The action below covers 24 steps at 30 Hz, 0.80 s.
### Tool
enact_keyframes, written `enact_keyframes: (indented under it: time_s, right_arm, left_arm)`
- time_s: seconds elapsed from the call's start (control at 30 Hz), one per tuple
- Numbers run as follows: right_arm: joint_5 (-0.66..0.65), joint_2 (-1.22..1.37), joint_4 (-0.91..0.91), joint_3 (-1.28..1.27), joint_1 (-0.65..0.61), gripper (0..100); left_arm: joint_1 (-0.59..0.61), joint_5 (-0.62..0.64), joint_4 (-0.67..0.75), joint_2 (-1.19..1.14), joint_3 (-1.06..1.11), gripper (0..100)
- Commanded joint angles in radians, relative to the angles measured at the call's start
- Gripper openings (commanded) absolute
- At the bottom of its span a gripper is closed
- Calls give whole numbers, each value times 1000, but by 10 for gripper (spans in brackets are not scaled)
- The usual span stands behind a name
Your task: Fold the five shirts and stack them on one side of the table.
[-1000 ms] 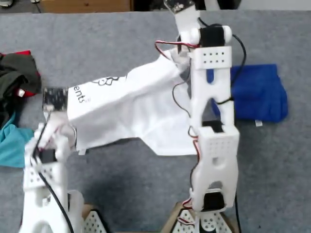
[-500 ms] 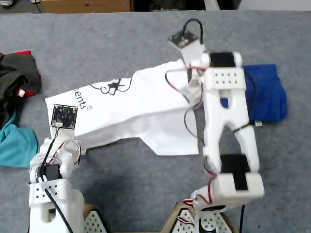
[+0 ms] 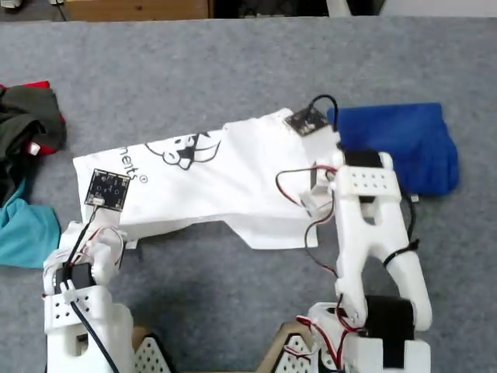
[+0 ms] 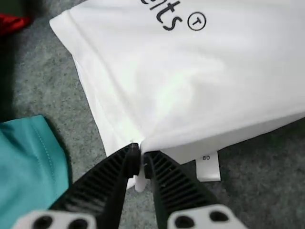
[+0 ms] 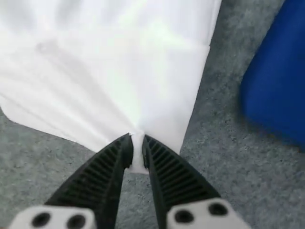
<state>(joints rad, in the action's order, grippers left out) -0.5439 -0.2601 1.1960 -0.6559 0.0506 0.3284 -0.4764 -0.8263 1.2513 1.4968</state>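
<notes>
A white shirt [image 3: 217, 183] with black print lies across the middle of the grey table [image 3: 233, 62]. My left gripper [image 3: 115, 235] is shut on its near left corner, pinching the hem [image 4: 138, 164] beside a small label [image 4: 206, 166]. At the shirt's right edge, next to the folded blue shirt [image 3: 408, 148], my right gripper [image 3: 314, 194] is shut on a fold of white cloth [image 5: 137, 143]. Blue cloth [image 5: 276, 81] also lies just beside that grip in the right wrist view.
At the table's left edge lies a loose pile: a dark green shirt [image 3: 27, 116], a red one [image 3: 46, 144] and a teal one [image 3: 27, 233]. The teal cloth [image 4: 28, 157] lies close to my left gripper. Bare table stretches along the far side.
Both arms have drawn back toward the near edge, still gripping the white shirt. The right arm brought its raised edge down from the far side, so the shirt now lies lower and flatter.
</notes>
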Motion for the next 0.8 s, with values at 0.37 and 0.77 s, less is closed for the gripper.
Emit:
enact_keyframes:
  time_s: [0.37, 0.77]
  right_arm:
    - [-5, -62, -84, -91, -28, 14]
    - [2, -68, 63, 16, -61, 280]
  left_arm:
    - [19, -66, -3, 11, 10, 30]
    - [101, -66, -215, 18, -174, 288]
